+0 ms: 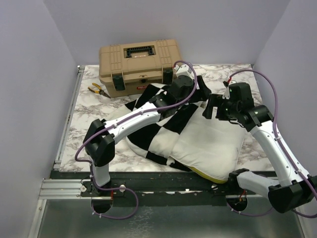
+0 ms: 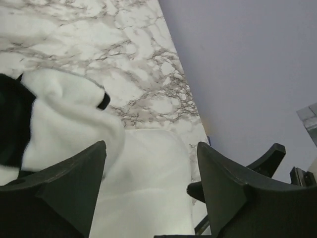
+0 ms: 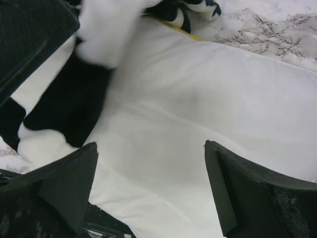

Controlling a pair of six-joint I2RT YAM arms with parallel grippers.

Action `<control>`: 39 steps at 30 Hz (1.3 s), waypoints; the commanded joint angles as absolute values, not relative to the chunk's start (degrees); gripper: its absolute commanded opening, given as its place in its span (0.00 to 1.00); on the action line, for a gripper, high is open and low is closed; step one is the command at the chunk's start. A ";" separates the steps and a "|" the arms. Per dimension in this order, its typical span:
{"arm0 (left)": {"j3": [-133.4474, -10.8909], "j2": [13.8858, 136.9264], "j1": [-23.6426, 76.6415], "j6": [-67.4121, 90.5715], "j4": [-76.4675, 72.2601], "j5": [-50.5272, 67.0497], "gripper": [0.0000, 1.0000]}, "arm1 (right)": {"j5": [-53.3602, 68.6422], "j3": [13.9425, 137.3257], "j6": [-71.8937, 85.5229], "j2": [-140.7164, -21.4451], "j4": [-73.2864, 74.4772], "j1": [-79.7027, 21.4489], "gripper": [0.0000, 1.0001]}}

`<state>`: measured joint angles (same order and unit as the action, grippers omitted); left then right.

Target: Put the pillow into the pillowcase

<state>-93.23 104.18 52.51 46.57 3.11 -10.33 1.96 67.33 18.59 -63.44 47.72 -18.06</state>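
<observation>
The white pillow lies on the right half of the table, its yellow edge strip toward the near edge. The black-and-cream checkered pillowcase covers its left part. My left gripper is open and empty above the pillow's far edge. In the left wrist view the left gripper has the pillow below it and the pillowcase to the left. My right gripper is open and empty, close beside the left one. In the right wrist view the right gripper hovers over the pillow, with the pillowcase on the left.
A tan toolbox stands at the back of the marble table. Yellow-handled pliers lie to its left. Grey walls close in on the left, back and right.
</observation>
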 commanded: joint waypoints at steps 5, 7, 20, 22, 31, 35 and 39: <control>-85.08 91.26 52.70 36.47 18.70 -15.42 0.99 | 14.04 63.46 21.05 -62.73 49.46 -18.30 1.00; -80.67 86.81 52.69 36.07 23.01 -16.28 0.99 | 17.03 61.37 21.91 -62.94 48.64 -18.25 1.00; -62.37 80.88 70.71 47.92 43.87 -24.89 0.99 | 29.99 56.60 22.72 -68.37 48.93 -18.29 1.00; -62.09 83.21 71.40 47.91 43.60 -25.52 0.98 | 31.04 56.23 22.60 -68.85 48.62 -18.28 1.00; -69.27 93.89 71.06 46.82 44.65 -34.99 0.28 | 29.44 56.67 19.37 -69.72 50.89 -18.37 0.99; -73.31 95.09 71.06 44.94 46.54 -32.36 0.08 | 27.64 57.21 16.76 -69.21 51.59 -18.32 0.98; -74.34 92.49 71.09 44.20 46.52 -27.83 0.08 | 29.95 56.09 14.86 -69.44 50.35 -18.79 0.97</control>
